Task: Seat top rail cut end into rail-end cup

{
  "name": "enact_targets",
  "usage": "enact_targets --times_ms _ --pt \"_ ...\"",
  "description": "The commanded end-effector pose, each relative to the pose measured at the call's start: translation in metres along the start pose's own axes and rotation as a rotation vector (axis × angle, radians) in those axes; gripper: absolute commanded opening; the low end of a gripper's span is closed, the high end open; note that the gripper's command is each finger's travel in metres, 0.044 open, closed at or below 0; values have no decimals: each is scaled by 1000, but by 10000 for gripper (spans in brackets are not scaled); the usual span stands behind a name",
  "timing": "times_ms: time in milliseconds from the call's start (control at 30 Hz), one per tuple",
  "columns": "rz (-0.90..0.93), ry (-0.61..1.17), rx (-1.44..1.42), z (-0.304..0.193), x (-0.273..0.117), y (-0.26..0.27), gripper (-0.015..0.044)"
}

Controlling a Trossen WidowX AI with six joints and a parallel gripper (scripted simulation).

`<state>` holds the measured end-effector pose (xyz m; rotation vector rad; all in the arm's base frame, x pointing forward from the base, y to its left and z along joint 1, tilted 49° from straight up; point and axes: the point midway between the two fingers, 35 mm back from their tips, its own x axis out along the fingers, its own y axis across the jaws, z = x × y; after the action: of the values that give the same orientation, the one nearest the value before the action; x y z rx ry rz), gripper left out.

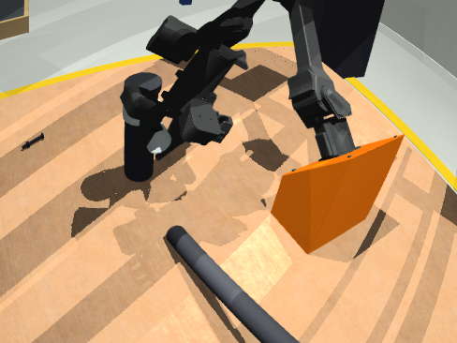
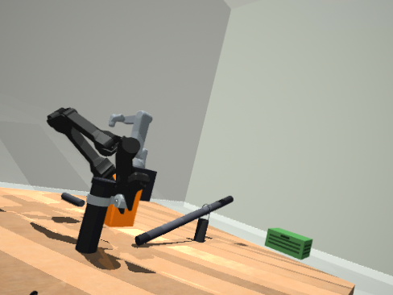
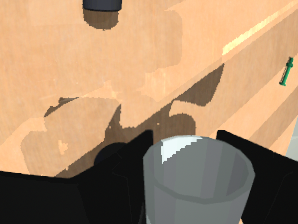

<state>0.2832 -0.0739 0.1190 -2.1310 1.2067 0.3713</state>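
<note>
The big black post [image 1: 139, 161] [image 2: 89, 230] stands upright. Its grey brace band [image 2: 97, 201] [image 1: 131, 117] is around it, a little below the post cap [image 2: 104, 180]. The grey rail-end cup [image 1: 159, 140] [image 2: 118, 201] [image 3: 200, 195] is at the band's side, its mouth open and empty. My gripper [image 1: 158, 142] [image 2: 126, 206] [image 3: 184, 137] is shut on the cup, a finger on each side. The dark rail [image 1: 234, 295] [image 2: 181, 222] [image 3: 102, 5] slopes through the loop cap [image 2: 206, 208] on the small post [image 2: 200, 230]. Its near end is low, apart from the cup and post.
An orange panelled block [image 1: 337, 197] [image 2: 121, 219] stands behind the post, under a second arm [image 1: 309, 89]. A short dark cylinder [image 2: 72, 199] is left of the post. A green crate [image 2: 287, 243] is at the right. A small bolt [image 1: 33, 141] lies at the left.
</note>
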Motion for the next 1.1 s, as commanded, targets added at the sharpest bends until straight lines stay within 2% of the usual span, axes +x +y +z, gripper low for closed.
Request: enact_targets --times_ms 0,533,1067 --pt "0 0 0 0 0 0 26" --pt "5 -11 0 13 -9 -6 440" --pt "-1 -21 4 38 -32 -18 440"
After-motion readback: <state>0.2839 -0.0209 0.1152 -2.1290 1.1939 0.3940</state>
